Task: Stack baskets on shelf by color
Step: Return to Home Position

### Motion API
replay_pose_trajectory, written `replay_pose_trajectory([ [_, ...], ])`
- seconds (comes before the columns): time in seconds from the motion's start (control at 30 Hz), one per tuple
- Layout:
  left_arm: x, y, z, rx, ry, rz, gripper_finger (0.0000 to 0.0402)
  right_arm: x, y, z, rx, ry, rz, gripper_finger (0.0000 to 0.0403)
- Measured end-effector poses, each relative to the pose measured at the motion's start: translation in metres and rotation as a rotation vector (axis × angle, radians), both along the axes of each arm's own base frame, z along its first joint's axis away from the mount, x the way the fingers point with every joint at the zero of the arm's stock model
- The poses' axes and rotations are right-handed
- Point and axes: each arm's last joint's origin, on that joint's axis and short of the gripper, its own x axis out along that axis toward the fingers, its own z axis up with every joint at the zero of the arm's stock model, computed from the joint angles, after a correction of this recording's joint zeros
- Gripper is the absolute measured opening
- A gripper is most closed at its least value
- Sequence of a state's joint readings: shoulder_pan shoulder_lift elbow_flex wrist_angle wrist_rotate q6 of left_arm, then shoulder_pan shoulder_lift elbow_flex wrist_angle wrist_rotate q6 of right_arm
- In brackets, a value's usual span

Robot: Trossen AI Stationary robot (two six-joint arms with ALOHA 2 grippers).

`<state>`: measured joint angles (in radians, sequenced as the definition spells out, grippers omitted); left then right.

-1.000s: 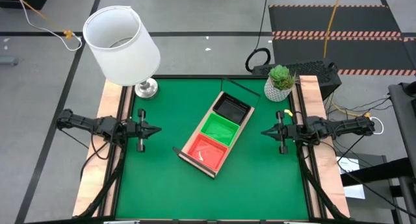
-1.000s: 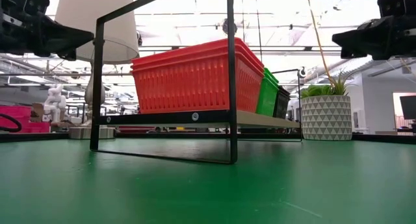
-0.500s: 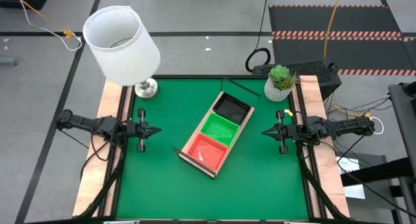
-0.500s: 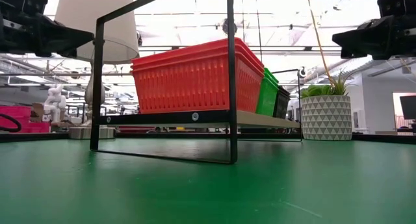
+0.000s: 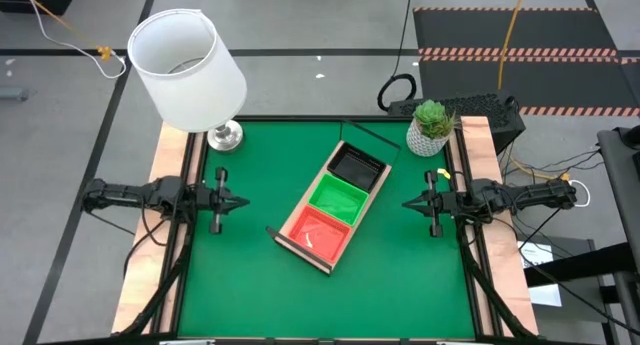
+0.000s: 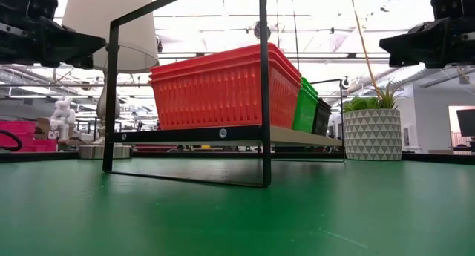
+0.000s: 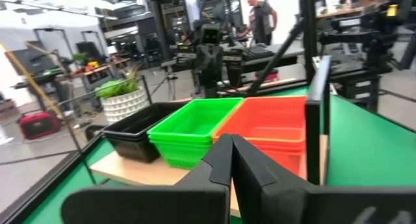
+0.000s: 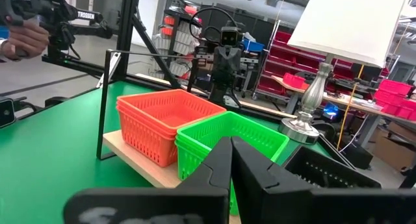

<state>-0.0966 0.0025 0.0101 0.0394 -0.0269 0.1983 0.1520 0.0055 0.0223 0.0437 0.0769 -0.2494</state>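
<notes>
Left arm's rear section sits slightly nearer the table's near side than half a second ago. I see no shift in the right arm, the shelf or the baskets.

High view: left gripper (image 5: 240, 201) points inward from the left edge of the green mat (image 5: 250, 295), jaws together. Right gripper (image 5: 408, 203) mirrors it from the right edge, jaws also together. Both are well apart from the shelf (image 5: 305, 253), which lies diagonally mid-mat. On it, in one row, each touching its neighbour, are black baskets (image 5: 356, 167) at the far end, green baskets (image 5: 336, 200) in the middle and orange baskets (image 5: 317, 231) at the near end. I note a white lamp (image 5: 186, 70) at the far left corner and a potted plant (image 5: 431, 127) at the far right corner.

Low view: orange baskets (image 6: 215, 89) are nested in one stack, several rims showing. The green baskets (image 6: 306, 106) and black baskets (image 6: 322, 116) are partly hidden behind them. The shelf (image 6: 297, 137) board is raised off the mat on a thin dark frame. Both grippers hang high at the picture's sides, clear of everything.

Left wrist view: left gripper (image 7: 231, 141) has its fingers closed to a point. Beyond it the black, green and orange stacks stand side by side on the board. A person (image 7: 263, 16) stands far back in the room.

Right wrist view: right gripper (image 8: 231, 143) has its fingers closed to a point. Orange, green and black stand in a row on the board, with the lamp's foot behind.
</notes>
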Motion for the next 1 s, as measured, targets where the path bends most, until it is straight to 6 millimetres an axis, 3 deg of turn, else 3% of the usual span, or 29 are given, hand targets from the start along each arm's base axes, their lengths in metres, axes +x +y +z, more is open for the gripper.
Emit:
replay_pose_trajectory([
  [0.33,0.0014,0.0028,-0.0037,0.018,0.043,0.026,0.0017,0.0000,0.0000,0.0000,0.000,0.000,0.000,0.0000],
  [0.63,0.0017,0.0031,-0.0040,0.031,0.046,0.031,0.0003,0.0000,0.0000,0.0000,0.000,0.000,0.000,0.0000],
  [1.0,0.0018,0.0031,-0.0041,0.030,0.048,0.033,0.0036,0.0000,0.0000,0.0000,0.000,0.000,0.000,0.0000],
])
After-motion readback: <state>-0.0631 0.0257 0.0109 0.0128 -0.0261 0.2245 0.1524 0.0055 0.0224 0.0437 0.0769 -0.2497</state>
